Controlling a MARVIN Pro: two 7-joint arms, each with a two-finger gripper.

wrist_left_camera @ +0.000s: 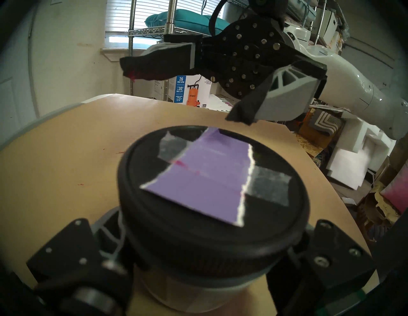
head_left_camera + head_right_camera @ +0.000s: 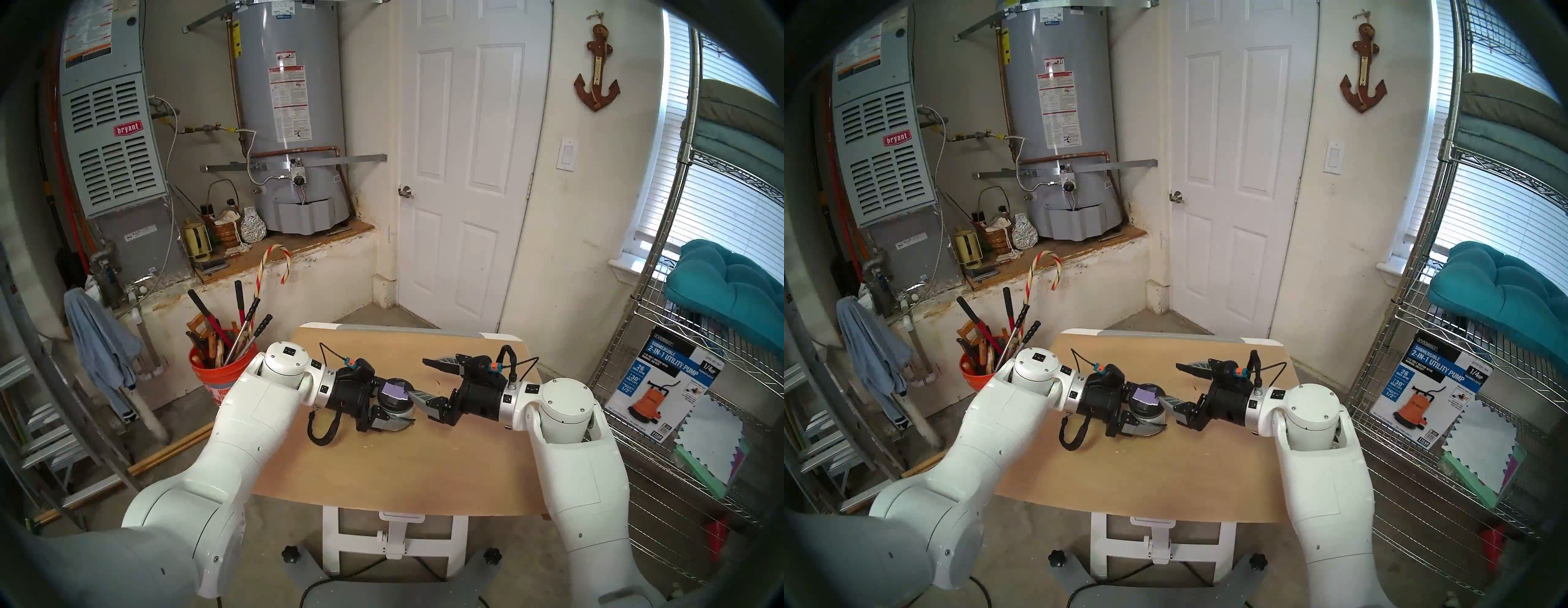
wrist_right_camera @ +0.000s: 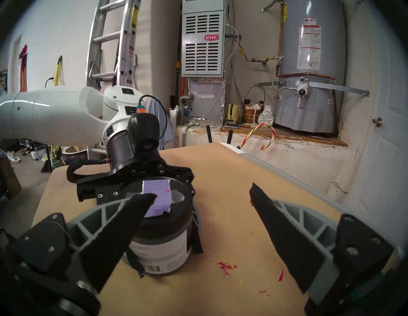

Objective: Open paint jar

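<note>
a: garage corner, by the look of it — water heater (image 2: 292, 114) and furnace (image 2: 106, 127) at the back, a white door (image 2: 466, 170), a wire shelf (image 2: 695, 382) on one side, and a tan desk (image 2: 382, 467) in the middle.

b: and the paint jar (image 3: 163, 240)?

a: standing upright on the desk, about the middle. left pincer (image 2: 392, 414) is clenched round its body from the side, under the black lid (image 1: 212, 187). lid's on, lilac swatch (image 1: 198, 176) taped across it.

b: the other one?

a: right pincer (image 2: 418, 378) is spread wide and holds nothing. one finger (image 3: 123, 220) sits just over the near edge of the lid, the other well off to the side above bare desk.

b: so it's lining up for the twist.

a: i'd say so. to do it well it should shift across until the lid sits centred between both fingers, drop to the ribbed rim, squeeze there rather than on the taped top, then turn while the left one holds the body firm. off-centre and it may just skid round the rim or tip the jar.

b: desk clean?

a: red and yellow paint flecks (image 3: 227, 267) near the jar, nothing else on it. orange bucket (image 2: 212, 378) of tools beside it on the floor, a ladder (image 3: 110, 44) leaning further off.
</note>
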